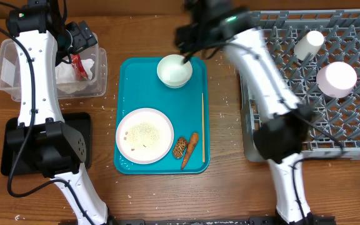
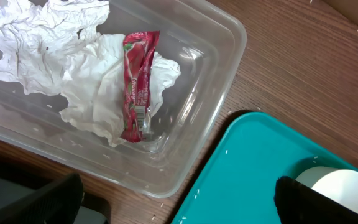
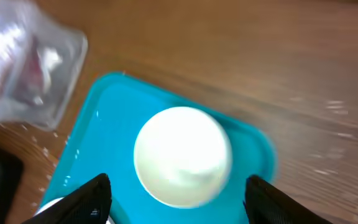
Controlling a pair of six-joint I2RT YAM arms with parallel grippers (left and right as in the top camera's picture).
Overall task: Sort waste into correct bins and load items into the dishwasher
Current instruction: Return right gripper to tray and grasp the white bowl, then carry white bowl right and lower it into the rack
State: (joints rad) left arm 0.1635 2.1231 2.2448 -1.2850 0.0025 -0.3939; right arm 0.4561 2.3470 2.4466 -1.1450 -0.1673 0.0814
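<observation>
My right gripper [image 3: 179, 199] hangs open over a small white bowl [image 3: 183, 155] at the far end of the teal tray [image 1: 136, 75], one finger on each side and neither touching it. Also on the tray are a white plate [image 1: 165, 147] with rice grains [image 1: 144, 132], a brown lump [image 1: 180, 147], a carrot stick [image 1: 190, 150] and a chopstick [image 1: 202, 125]. My left gripper [image 2: 179, 202] is open and empty beside the clear tub [image 2: 216, 93], which holds crumpled paper [image 2: 86, 93] and a red wrapper [image 2: 138, 81].
The grey dish rack [image 1: 355, 125] at right holds a white cup [image 1: 309, 44] lying down and an upturned white bowl [image 1: 337, 79]. A black tray [image 1: 83, 125] lies near the left arm's base. Loose rice grains dot the wood around the teal tray.
</observation>
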